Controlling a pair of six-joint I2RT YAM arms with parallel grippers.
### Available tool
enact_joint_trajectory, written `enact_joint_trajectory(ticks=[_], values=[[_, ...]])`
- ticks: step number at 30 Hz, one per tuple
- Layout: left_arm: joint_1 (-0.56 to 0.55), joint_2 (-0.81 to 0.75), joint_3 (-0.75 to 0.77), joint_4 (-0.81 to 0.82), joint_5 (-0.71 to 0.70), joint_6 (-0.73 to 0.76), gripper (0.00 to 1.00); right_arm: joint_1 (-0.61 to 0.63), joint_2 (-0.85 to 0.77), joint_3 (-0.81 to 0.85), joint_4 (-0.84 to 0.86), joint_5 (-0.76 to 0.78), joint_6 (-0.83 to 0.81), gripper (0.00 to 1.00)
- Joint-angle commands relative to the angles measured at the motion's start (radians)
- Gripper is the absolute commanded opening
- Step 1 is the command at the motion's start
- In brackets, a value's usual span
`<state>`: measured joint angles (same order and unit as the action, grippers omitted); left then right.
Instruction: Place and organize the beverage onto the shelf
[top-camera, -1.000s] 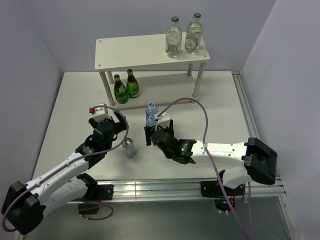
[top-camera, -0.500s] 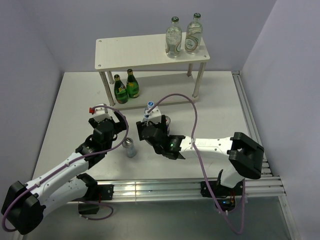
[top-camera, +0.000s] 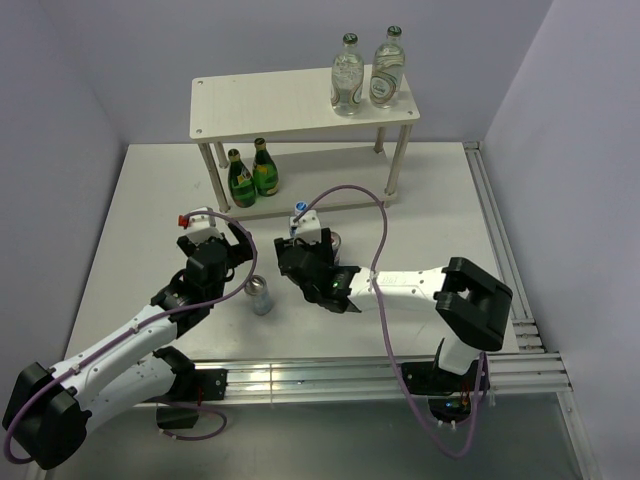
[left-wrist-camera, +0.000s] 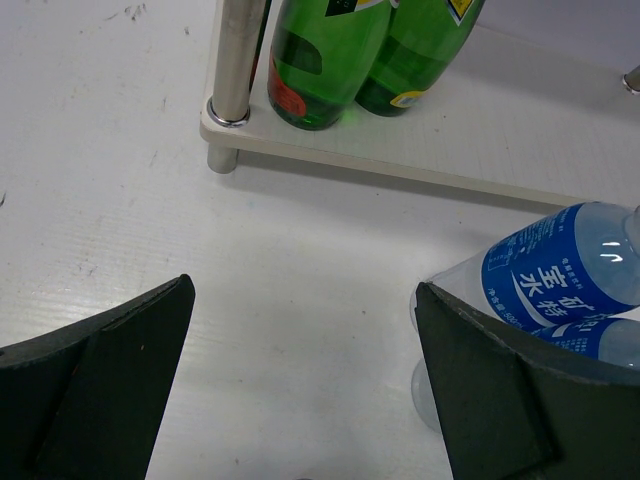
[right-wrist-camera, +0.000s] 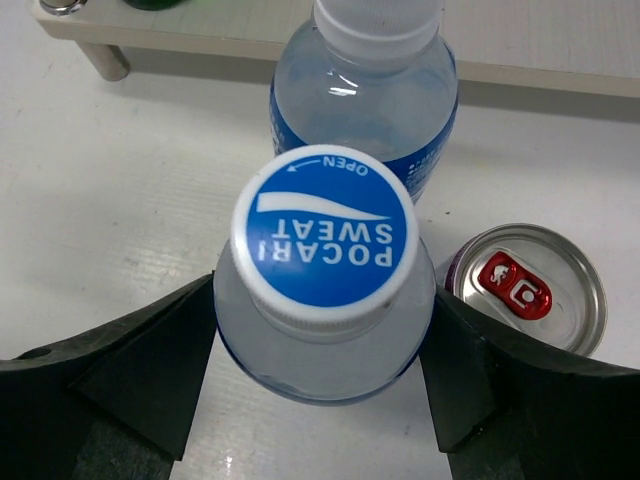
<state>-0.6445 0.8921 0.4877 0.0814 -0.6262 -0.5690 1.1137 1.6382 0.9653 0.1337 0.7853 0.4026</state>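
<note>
right gripper (right-wrist-camera: 320, 292): both fingers at the sides of a clear Pocari Sweat bottle (right-wrist-camera: 325, 250), still closing on it just under the blue-topped cap. I can't tell if its base touches the table (top-camera: 130, 230). It sits in front of the shelf (top-camera: 290, 105), not on either tier. The right arm lies low, folded across to the left from its base, wrist aimed at the shelf.

left gripper (left-wrist-camera: 302, 295): fingers spread wide, only bare table between them. The left arm stretches forward and right from its base, gripper low, facing the shelf's left front leg (left-wrist-camera: 235, 60).

View differences:
- My right wrist view shows the 2nd bottle (right-wrist-camera: 365, 95), blue label, just behind the 1 between the fingers, and a red-tab can (right-wrist-camera: 527, 285) just to its right.
- The left wrist view catches both blue labels at its right edge, 1 partly behind a finger.
- The top view hides most of the right gripper's bottle under the wrist. A lone blue cap (top-camera: 301, 207) shows there, and I can't tell which bottle it tops.
- The top view alone shows a silver can (top-camera: 260, 293) upright near the left gripper and 2 clear glass bottles (top-camera: 347, 75) at the right end of the upper tier. The 2 green bottles (top-camera: 240, 182) stand at the left end of the lower tier.
</note>
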Motion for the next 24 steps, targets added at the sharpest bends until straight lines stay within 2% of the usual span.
enact_joint_trajectory(ticks=[1, 3, 4, 5, 7, 8, 11, 17, 24], values=[[0.005, -0.012, -0.003, 0.006, -0.007, -0.002, 0.99, -0.009, 0.026, 0.032, 0.082, 0.032, 0.021, 0.81], [0.005, -0.007, -0.001, 0.006, -0.007, -0.002, 0.99, -0.012, 0.037, 0.024, 0.104, 0.037, 0.018, 0.68], [0.005, -0.004, -0.001, 0.006, -0.006, -0.002, 0.99, -0.015, 0.04, 0.02, 0.131, 0.037, 0.013, 0.58], [0.005, -0.002, -0.001, 0.008, -0.006, -0.002, 0.99, -0.017, 0.041, 0.016, 0.145, 0.035, 0.009, 0.43], [0.005, -0.001, -0.001, 0.009, -0.004, -0.002, 0.99, -0.018, 0.049, 0.012, 0.161, 0.035, -0.002, 0.31], [0.003, 0.001, -0.001, 0.008, -0.006, -0.002, 0.99, -0.018, 0.049, 0.012, 0.164, 0.032, -0.007, 0.2], [0.005, 0.002, -0.001, 0.009, -0.007, -0.002, 0.99, -0.018, 0.028, 0.006, 0.147, 0.02, 0.005, 0.01], [0.005, -0.001, 0.0, 0.009, -0.009, -0.002, 0.99, 0.015, -0.096, -0.008, 0.04, 0.032, 0.038, 0.0], [0.005, -0.012, -0.001, 0.004, -0.013, -0.003, 0.99, 0.133, -0.357, 0.047, -0.159, 0.115, 0.056, 0.0]])
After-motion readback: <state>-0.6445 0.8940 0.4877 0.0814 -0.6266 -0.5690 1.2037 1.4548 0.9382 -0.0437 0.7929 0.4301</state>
